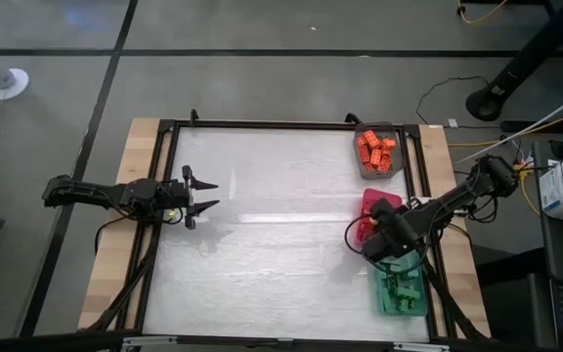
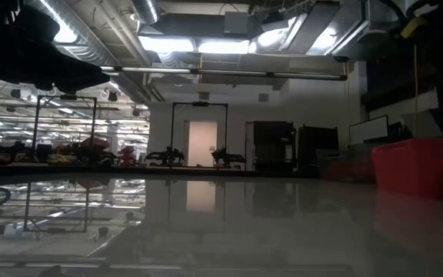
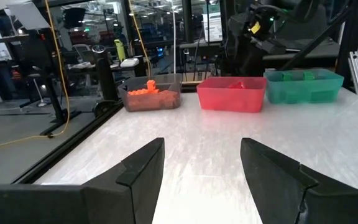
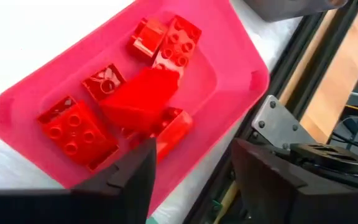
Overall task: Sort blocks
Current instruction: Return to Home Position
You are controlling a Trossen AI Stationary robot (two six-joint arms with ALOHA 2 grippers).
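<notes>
Red blocks [image 4: 142, 99]: roughly half a dozen, lying jumbled in the pink tray [image 4: 241, 68], some studs up, others tipped on their sides.

Orange blocks [image 1: 376, 150]: heaped in the grey tray [image 1: 364, 169].

Green blocks [image 1: 399, 287]: lying in the teal tray [image 1: 414, 306].

Trays: the three stand in one row along the right edge of the bench [image 1: 262, 254], with the pink one between the grey and the teal.

Right pincer [image 1: 359, 238]: hangs over the pink tray on the side that faces the middle of the bench, above the red blocks. Its fingers are spread wide with nothing between them. Its arm reaches in from the right side, crossing over the pink tray.

Left pincer [image 1: 203, 196]: sits at the left side of the bench, well apart from the trays and pointing across the bare top toward them. Its fingers are wide apart and grip nothing.
</notes>
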